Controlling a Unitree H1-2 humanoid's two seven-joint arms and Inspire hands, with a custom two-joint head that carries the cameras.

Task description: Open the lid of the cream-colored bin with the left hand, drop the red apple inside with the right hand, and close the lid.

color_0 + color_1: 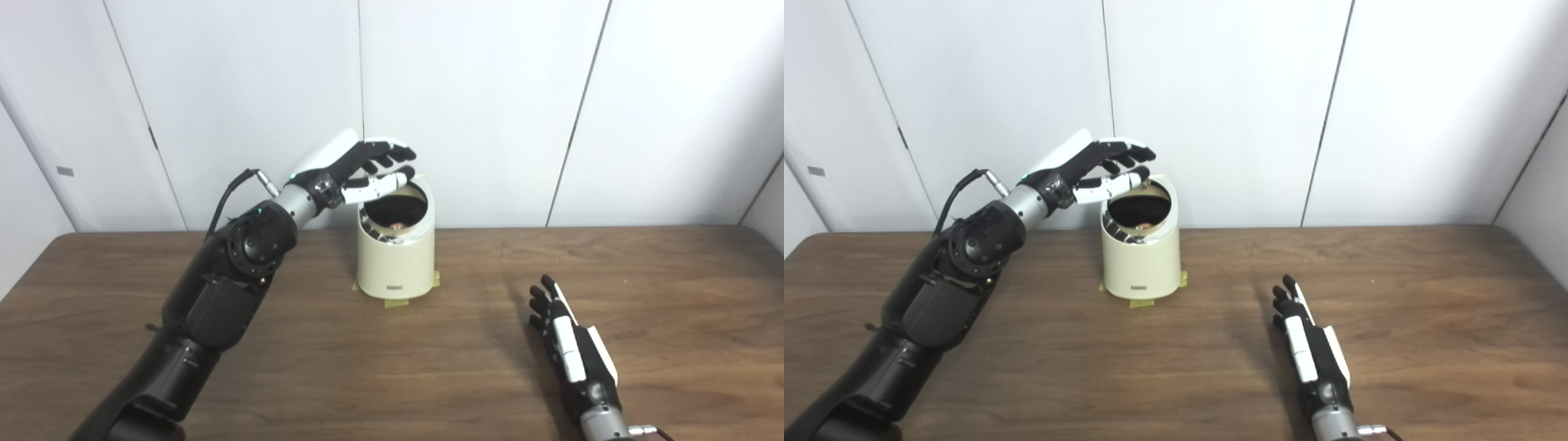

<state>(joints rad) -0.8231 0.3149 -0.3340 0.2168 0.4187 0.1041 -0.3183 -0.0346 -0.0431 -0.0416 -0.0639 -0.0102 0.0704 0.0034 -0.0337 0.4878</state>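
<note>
The cream-colored bin [395,263] stands at the middle back of the table, its top open and its inside dark. A reddish bit of the apple [397,225] shows inside, low in the opening. The lid's thin edge [421,178] shows at the back rim. My left hand [361,168] hovers over the bin's upper left rim, fingers apart, thumb just above the opening and fingertips close to the lid's edge; I see nothing held in it. My right hand [572,349] is held on its side above the table to the bin's front right, open and empty.
Strips of yellow tape [397,302] fix the bin's base to the brown wooden table [392,380]. White wall panels stand right behind the bin. My left arm crosses the table's left side up to the bin.
</note>
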